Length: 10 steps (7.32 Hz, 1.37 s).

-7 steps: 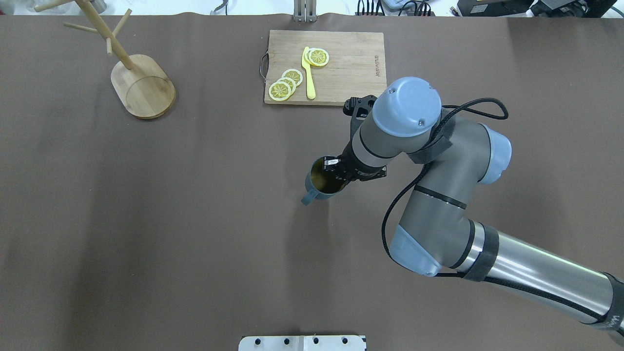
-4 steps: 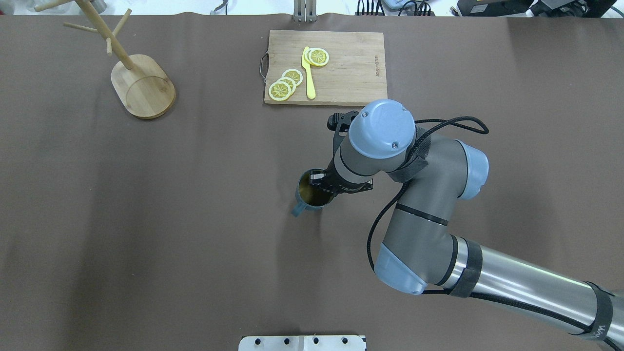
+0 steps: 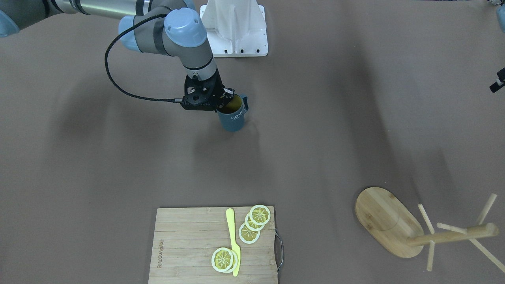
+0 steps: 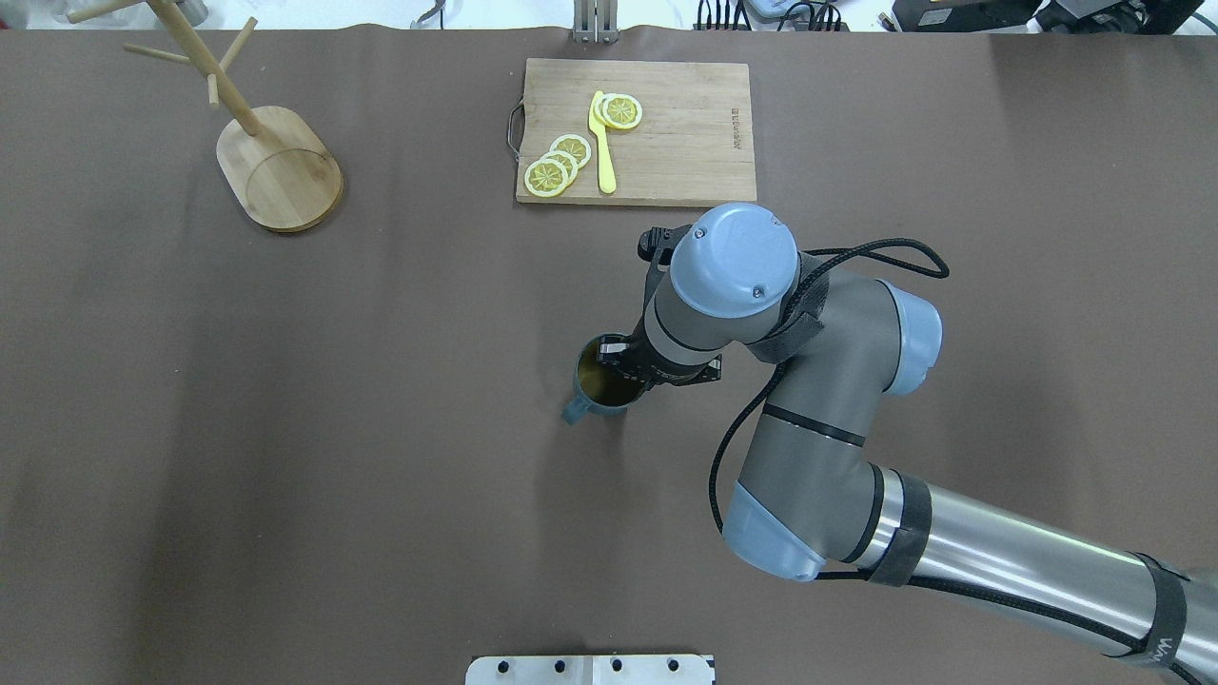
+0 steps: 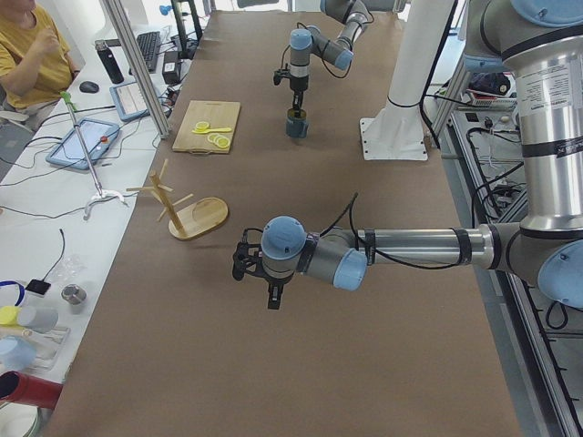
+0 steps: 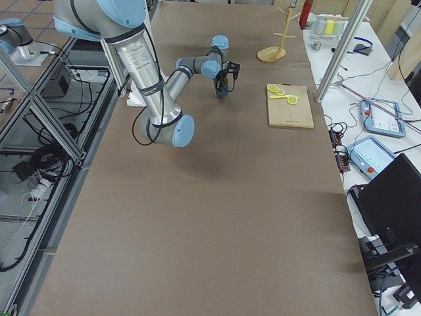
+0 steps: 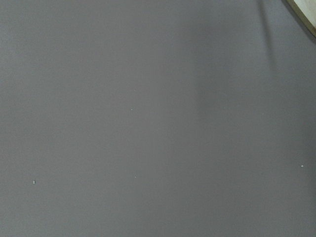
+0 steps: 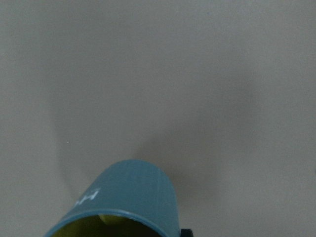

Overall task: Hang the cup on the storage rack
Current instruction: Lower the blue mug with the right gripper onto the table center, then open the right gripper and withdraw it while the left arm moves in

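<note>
Slate-blue cup is shown upper centre-left in the front-facing view, its rim clamped by the right gripper. Overhead, the storage rack is located upper left, well apart. Exterior left: left gripper finger state cannot be told.

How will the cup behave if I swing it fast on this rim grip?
The cup looks rigid, so it shouldn't flex. The right pincer pinches only one side of its rim, so it may pivot or slip. It looks empty, so probably light.
</note>
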{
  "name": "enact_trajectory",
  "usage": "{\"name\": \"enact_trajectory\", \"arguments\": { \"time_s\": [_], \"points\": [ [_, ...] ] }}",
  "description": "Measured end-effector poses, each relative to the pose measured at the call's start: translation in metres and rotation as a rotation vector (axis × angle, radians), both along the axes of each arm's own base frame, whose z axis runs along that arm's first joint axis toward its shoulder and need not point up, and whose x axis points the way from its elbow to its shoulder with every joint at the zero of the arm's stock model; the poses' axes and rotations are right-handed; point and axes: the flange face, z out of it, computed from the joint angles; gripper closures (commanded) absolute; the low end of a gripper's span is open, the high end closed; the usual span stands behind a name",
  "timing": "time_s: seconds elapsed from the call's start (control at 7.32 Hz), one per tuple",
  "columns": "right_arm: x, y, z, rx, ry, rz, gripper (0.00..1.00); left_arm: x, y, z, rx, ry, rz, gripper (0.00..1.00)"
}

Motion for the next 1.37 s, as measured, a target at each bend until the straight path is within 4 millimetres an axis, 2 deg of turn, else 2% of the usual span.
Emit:
{"name": "enact_trajectory", "arguments": {
  "time_s": [0.14,0.27,0.55,0.68,0.82,0.96,1.09,1.37],
  "points": [
    [-0.004,0.001,-0.001,-0.013,0.002,0.006,0.37,0.0,0.0,0.0,0.0,0.0,0.0,0.01],
    [-0.007,0.001,-0.001,-0.017,0.004,0.007,0.0,0.0,0.0,0.0,0.0,0.0,0.0,0.01],
    [-0.002,0.001,-0.006,-0.011,-0.008,0.008,0.0,0.0,-0.001,-0.002,0.007,0.001,0.0,0.01],
    [0.014,-0.008,-0.015,-0.007,-0.031,0.017,0.0,0.0,-0.002,-0.008,0.043,0.007,0.0,0.01],
    [0.043,-0.025,-0.022,-0.015,-0.062,0.029,0.0,0.001,-0.004,-0.019,0.098,0.031,-0.008,0.02],
    [0.08,-0.048,-0.019,-0.02,-0.085,0.033,0.0,0.006,-0.006,-0.037,0.176,0.074,-0.02,0.02],
    [0.116,-0.068,-0.002,0.001,-0.085,0.027,0.0,0.012,-0.005,-0.058,0.292,0.115,-0.026,0.02],
    [0.179,-0.098,0.055,0.081,-0.038,-0.022,0.0,0.029,0.007,-0.088,0.491,0.188,-0.01,0.02]
  ]
}}
